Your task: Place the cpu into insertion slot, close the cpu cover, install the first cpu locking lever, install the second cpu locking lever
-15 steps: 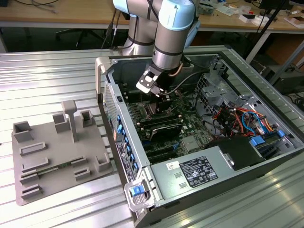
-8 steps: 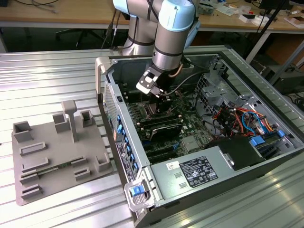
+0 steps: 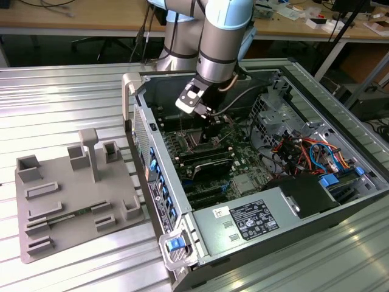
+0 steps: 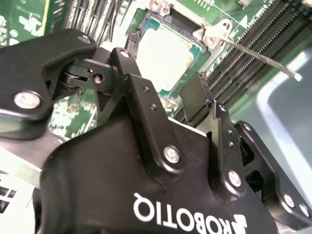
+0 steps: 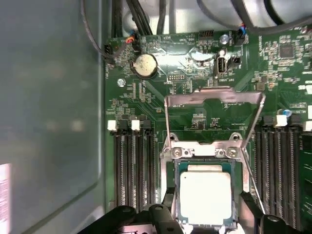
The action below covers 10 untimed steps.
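The cpu [image 5: 204, 197] is seen lying in the insertion slot [image 5: 173, 175], and from these views it is judged to be seated flat. The jaws are held apart and empty, one to each side of the chip and close above it.

The cpu cover [image 5: 241, 96] stands raised on its hinge at the far edge of the socket, not yet closed. The thin frame could be caught or bent if it were struck by the jaws from the side instead of being pushed down squarely. If the chip were not fully level, the socket contacts could be damaged when the cover is pressed onto it. In the second wrist view a locking lever [image 4: 258, 54] juts out as a thin wire just beside the socket; it could be snagged or sprung by a passing finger.

Room is tight. Memory slots [image 5: 134, 165] run close along both sides of the socket, black cables [image 5: 141, 14] hang beyond the board's far edge, and a grey case wall [image 5: 48, 122] closes one side. In the exterior view the arm [image 3: 213, 36] reaches down into the open computer case [image 3: 137, 109], so free movement is mostly upward.
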### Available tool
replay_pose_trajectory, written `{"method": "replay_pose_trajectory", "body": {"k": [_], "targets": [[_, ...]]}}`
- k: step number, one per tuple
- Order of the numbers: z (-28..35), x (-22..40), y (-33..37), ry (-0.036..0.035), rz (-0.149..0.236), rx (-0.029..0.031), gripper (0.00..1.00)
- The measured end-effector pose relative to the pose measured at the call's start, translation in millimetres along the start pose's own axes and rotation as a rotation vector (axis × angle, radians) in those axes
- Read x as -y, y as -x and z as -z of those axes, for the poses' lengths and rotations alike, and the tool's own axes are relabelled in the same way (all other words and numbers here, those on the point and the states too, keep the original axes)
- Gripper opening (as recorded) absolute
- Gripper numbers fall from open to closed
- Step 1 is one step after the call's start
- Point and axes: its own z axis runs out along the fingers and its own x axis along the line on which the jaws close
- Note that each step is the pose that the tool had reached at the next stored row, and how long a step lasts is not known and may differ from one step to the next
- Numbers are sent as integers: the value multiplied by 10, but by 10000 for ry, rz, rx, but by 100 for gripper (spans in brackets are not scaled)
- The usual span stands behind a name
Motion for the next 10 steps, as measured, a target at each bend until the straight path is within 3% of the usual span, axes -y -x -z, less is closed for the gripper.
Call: {"method": "replay_pose_trajectory", "body": {"k": [4, 10], "targets": [[3, -1, -6, -14, 2, -30, 60], [-83, -15, -13, -157, 10, -26, 23]]}}
